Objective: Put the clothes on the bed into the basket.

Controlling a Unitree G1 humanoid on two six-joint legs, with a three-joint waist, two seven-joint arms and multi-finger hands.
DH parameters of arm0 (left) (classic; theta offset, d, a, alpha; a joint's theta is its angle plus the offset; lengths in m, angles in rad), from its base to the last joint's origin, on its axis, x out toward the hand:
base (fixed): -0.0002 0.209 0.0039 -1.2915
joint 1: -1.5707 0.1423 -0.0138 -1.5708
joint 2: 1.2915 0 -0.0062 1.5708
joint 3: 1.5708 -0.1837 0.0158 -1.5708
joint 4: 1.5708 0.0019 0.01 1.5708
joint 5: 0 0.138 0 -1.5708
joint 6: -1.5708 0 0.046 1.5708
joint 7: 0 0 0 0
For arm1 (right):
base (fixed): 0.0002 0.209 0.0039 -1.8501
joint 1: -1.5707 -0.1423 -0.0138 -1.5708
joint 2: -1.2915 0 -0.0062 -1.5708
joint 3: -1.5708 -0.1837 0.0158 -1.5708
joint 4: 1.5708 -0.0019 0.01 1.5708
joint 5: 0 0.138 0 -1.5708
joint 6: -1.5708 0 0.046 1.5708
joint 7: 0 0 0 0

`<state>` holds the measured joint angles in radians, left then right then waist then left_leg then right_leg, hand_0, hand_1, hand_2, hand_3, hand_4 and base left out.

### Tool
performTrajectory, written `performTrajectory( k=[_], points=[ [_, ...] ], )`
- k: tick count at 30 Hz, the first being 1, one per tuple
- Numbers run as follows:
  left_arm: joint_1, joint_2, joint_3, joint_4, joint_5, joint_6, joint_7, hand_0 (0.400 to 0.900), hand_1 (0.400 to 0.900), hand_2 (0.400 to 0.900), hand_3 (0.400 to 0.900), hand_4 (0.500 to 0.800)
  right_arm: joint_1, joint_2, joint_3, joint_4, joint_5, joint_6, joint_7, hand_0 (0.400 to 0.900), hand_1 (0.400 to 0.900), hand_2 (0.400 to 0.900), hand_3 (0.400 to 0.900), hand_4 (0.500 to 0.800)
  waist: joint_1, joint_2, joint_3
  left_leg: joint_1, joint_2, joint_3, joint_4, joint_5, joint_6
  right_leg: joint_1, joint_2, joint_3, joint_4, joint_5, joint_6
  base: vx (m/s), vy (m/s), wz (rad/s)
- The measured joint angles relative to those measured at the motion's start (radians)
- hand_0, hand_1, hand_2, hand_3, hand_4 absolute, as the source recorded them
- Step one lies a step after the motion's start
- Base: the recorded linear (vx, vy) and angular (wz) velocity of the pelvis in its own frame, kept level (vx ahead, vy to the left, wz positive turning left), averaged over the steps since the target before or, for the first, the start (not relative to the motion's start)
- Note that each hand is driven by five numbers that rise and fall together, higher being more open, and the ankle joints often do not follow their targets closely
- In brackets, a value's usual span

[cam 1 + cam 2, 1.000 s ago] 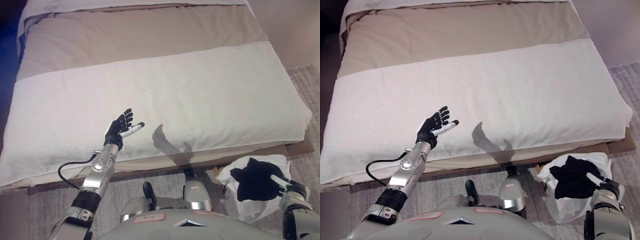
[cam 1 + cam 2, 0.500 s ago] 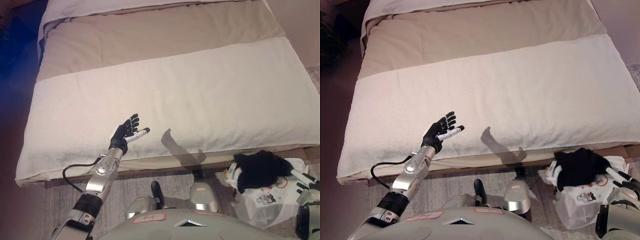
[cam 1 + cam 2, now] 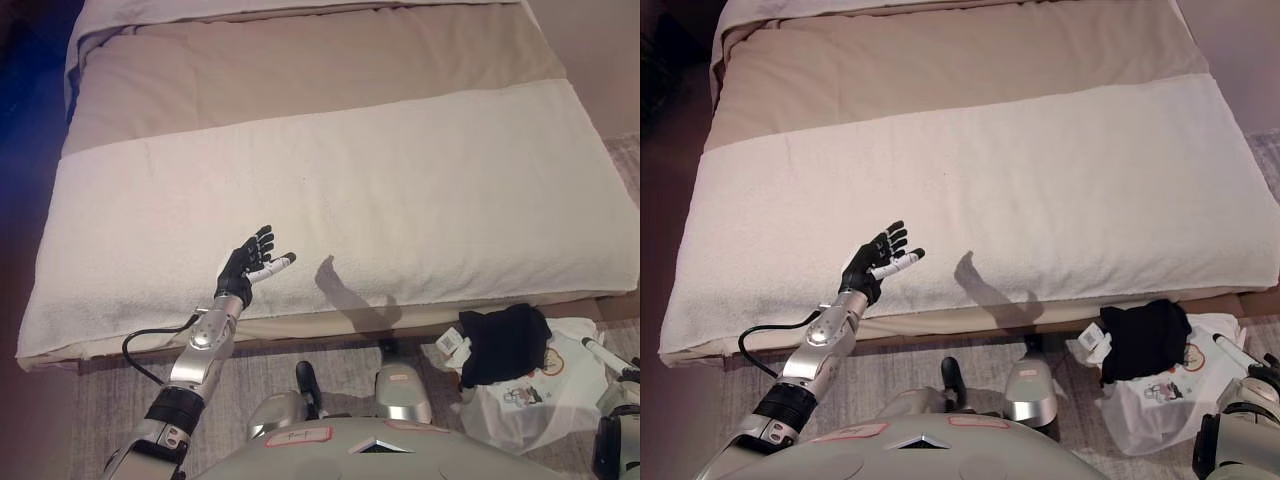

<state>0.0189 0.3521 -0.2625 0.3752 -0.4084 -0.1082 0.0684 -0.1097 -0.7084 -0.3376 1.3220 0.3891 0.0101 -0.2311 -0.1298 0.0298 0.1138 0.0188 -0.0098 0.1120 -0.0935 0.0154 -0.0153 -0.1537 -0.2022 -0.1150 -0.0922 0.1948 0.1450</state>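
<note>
1. Look at the bed (image 3: 330,190) first: its white blanket and the tan cover beyond it show no garment anywhere that you can see.
2. The one piece of clothing in view is a black garment (image 3: 1145,338). It lies on the rim of the basket (image 3: 1160,395), a soft white bag-like holder standing on the rug just off the bed's near right corner.
3. That black garment sits heaped at the basket's far edge and does not look sunk in, so you may judge it delivered but not settled.
4. Your left hand (image 3: 248,266) hovers above the blanket's near edge, palm facing inward, fingers spread and holding nothing.
5. Your right hand (image 3: 1248,364) shows at the lower right edge, just beside the basket and apart from the garment. Its fingers look extended and empty, though most of the hand is cut off by the view's edge.
6. Judged from this, the task is near its end. What remains is perhaps a nudge of the black garment deeper into the basket.
</note>
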Motion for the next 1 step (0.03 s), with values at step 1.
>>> performTrajectory(
  k=[1],
  points=[
    [-0.001, 0.000, 0.007, 0.000, 0.000, 0.000, 0.003, 0.900, 0.900, 0.900, 0.900, 0.800, 0.001, 0.010, 0.001, -0.015, -0.001, -0.002, 0.001, 0.900, 0.900, 0.900, 0.900, 0.800, -0.001, -0.005, 0.001, 0.002, 0.001, 0.000, 0.000, 0.000, 0.000, 0.002, 0.001, 0.000, 0.000, 0.000, 0.000, 0.00, 0.000, 0.00]
  ],
)
